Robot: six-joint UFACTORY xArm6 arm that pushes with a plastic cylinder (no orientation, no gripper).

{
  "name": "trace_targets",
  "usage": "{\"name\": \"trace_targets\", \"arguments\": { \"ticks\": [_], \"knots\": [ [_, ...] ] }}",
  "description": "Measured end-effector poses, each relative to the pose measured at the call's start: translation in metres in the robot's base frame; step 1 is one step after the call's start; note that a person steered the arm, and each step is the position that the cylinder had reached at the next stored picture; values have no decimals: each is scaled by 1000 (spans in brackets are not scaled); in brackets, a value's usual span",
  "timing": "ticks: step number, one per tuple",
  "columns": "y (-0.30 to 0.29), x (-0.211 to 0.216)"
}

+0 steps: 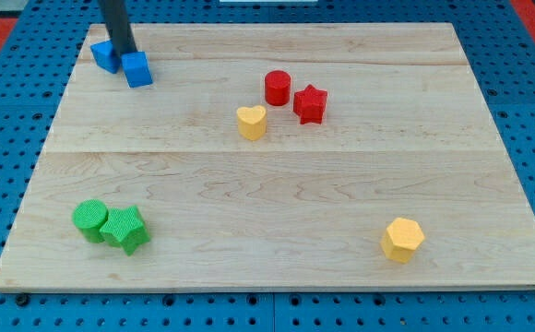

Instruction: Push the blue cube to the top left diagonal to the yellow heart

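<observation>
A blue cube (pixel 138 69) sits near the board's top left corner. A second blue block (pixel 104 56) lies just left of it, partly hidden by my rod. My tip (pixel 125 53) rests between the two, at the cube's upper left edge. The yellow heart (pixel 252 121) lies right of and below the cube, near the board's middle top.
A red cylinder (pixel 278 88) and a red star (pixel 310 103) sit right of the heart. A green cylinder (pixel 89 219) and a green star (pixel 125 229) sit at the bottom left. A yellow hexagon (pixel 402 240) is at the bottom right. The wooden board's (pixel 277 189) edges border blue pegboard.
</observation>
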State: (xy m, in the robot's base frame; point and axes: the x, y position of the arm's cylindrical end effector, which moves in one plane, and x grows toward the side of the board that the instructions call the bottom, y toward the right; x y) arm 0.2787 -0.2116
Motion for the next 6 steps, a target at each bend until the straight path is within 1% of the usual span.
{"name": "trace_targets", "arguments": {
  "ticks": [1, 2, 3, 4, 5, 6],
  "knots": [
    [17, 21],
    [53, 48],
    [48, 48],
    [0, 75],
    [57, 74],
    [101, 81]
  ]
}}
